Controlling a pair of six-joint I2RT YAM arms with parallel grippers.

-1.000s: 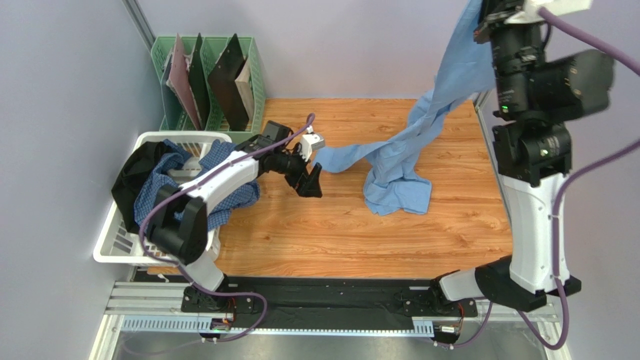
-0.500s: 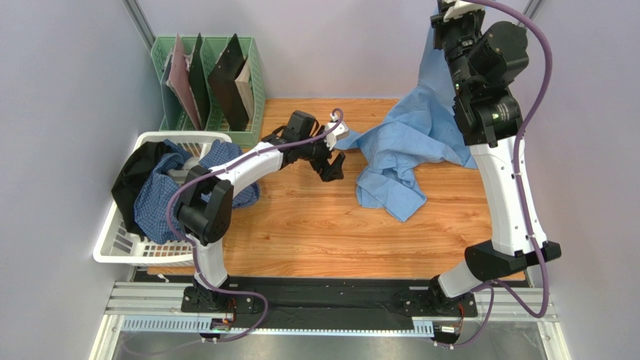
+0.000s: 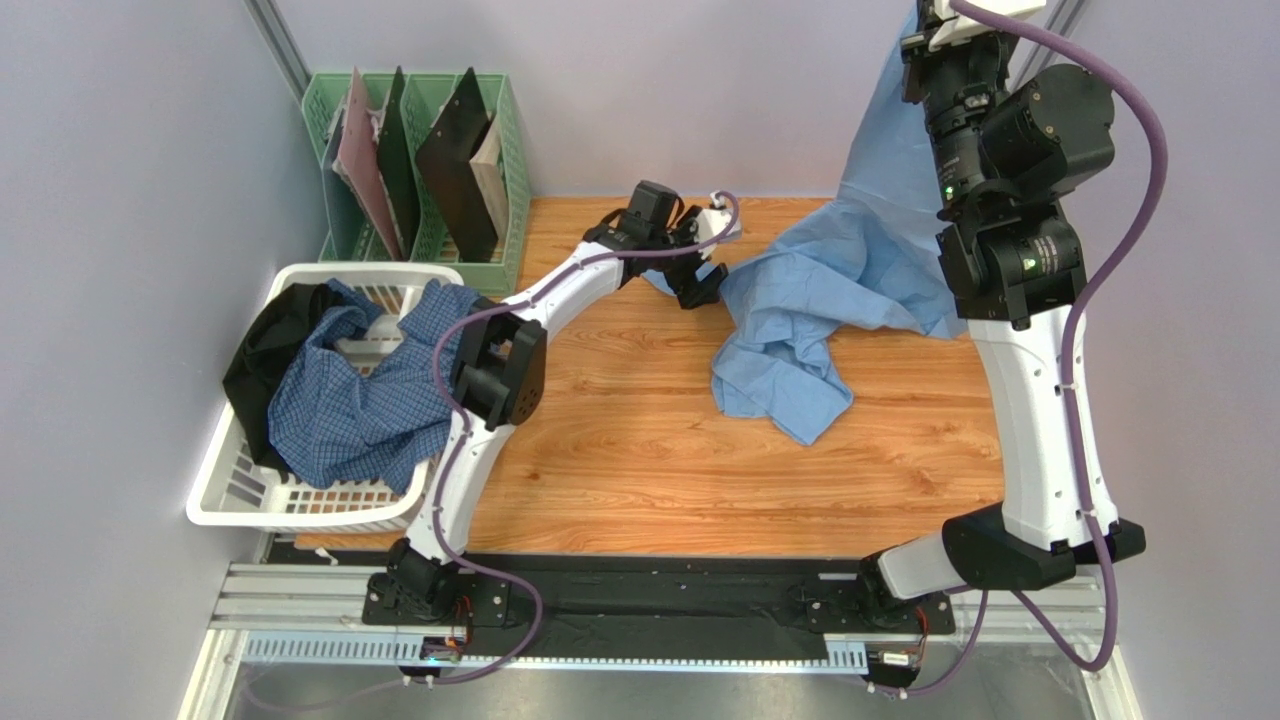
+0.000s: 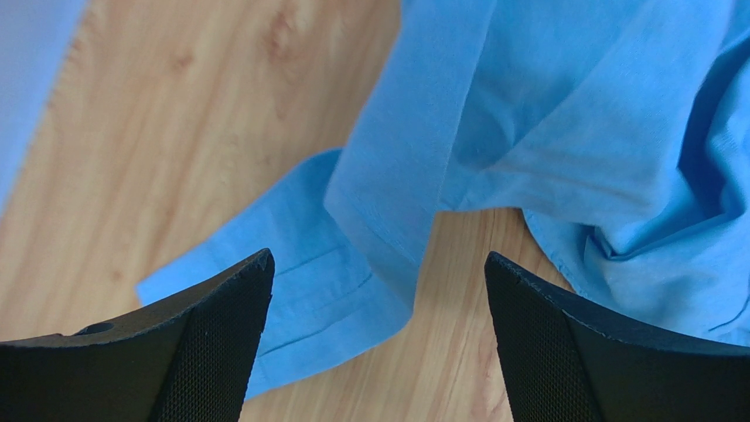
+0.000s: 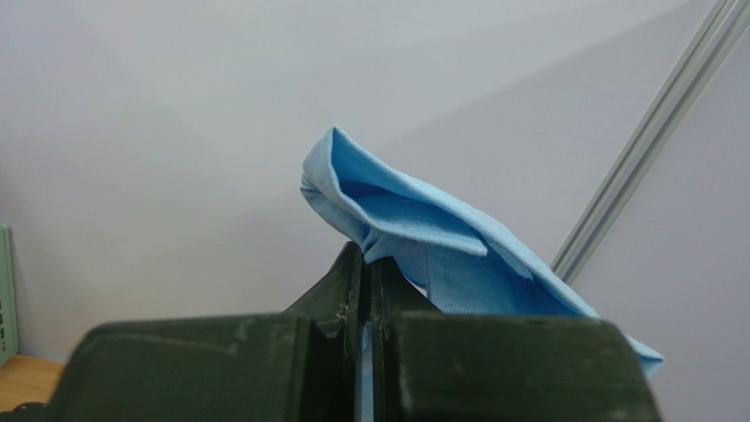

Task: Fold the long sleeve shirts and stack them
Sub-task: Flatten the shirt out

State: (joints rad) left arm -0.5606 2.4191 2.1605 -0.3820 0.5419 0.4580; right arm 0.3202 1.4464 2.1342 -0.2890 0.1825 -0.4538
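The table (image 3: 631, 465) is a warm wood-grain board, closed in by plain grey walls at the back and on both sides. A metal rail (image 3: 601, 618) runs along the near edge, where the two arms are bolted. In the far left corner stands a green file rack (image 3: 508, 135) with dark and brownish boards upright in its slots. Just in front of it a white basket (image 3: 226, 503) hangs over the table's left edge. The checked shirt (image 3: 368, 413) is heaped in it and spills over the rim toward the wood, beside a black garment (image 3: 259, 368).

The light blue shirt (image 3: 819, 285) is half lifted. Its upper part is drawn up toward the far right corner, and its lower part lies crumpled on the table right of centre. The right gripper (image 5: 367, 264) has its fingers pressed together on a folded edge of that shirt, high against the wall. The left gripper (image 4: 378, 264) reaches to the far middle of the table, fingers wide apart above a flat sleeve end and a fold of blue cloth, gripping nothing.

Seen from above, the right gripper's tips run off the top of the view, and its arm covers part of the hanging cloth. I cannot tell which part of the shirt is pinched. What lies deeper in the basket is hidden under the checked shirt.
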